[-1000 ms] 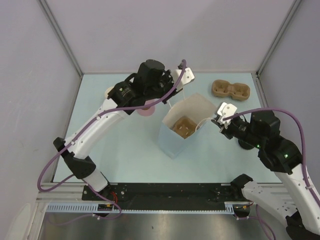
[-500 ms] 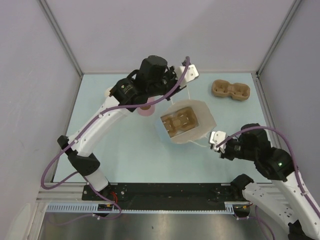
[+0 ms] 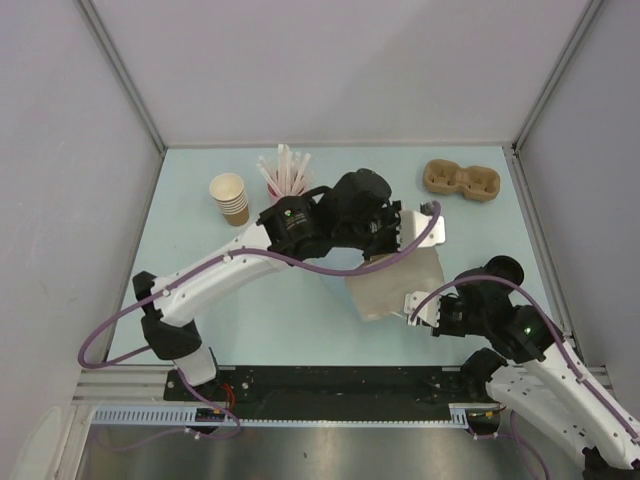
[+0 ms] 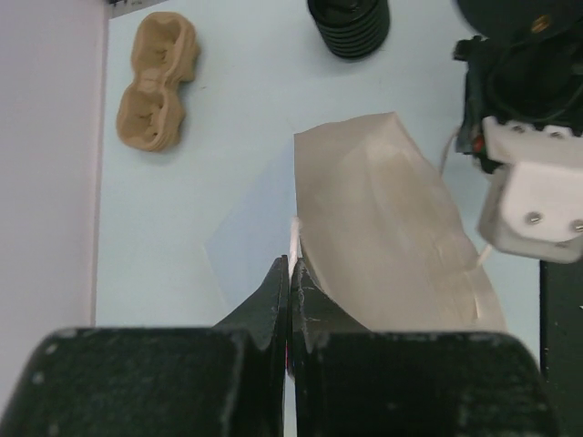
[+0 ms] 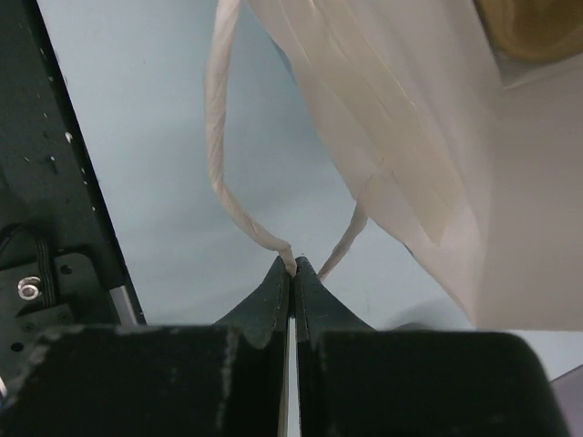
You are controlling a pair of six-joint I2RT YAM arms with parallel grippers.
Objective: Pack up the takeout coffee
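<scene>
Left claw (image 4: 290, 266) and right claw (image 5: 293, 266) pinch paper bag (image 4: 383, 228) over pale-blue table (image 4: 228, 137).

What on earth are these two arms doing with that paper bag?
Both arms hold the white paper bag: the left tool pinches one twisted handle, and the right tool grips the other. The bag is held tilted above the table. A cup carrier sits apart at the back. No lidded coffee is visible.
</scene>
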